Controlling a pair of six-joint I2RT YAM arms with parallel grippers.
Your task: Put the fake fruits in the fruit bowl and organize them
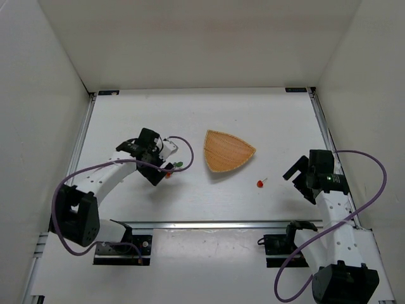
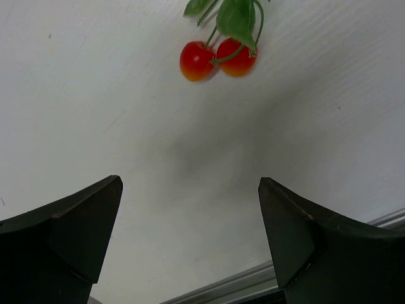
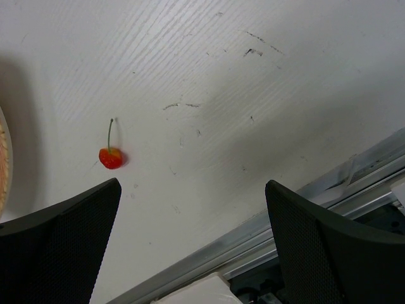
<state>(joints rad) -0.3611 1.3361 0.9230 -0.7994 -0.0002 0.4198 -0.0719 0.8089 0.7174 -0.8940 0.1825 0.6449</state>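
The fake fruits lie well apart on the table point(image 1: 266, 120): a leafy pair of cherries point(image 2: 218, 58) at the top of the left wrist view and a single stemmed cherry point(image 3: 111, 158) at left centre of the right wrist view. Neither is in the fruit bowl point(image 1: 228, 151), mid-frame overhead. The left gripper point(image 2: 190, 187) and right gripper point(image 3: 193, 187) both stand with jaws spread wide, holding nothing. For a clean pickup, each should advance until its fruit sits between the fingers, then close low and gently — the berries are small and round, and probably roll. Only the overhead view shows the bowl lying between the two fruits; stems and leaves read clearly only in the wrist views.
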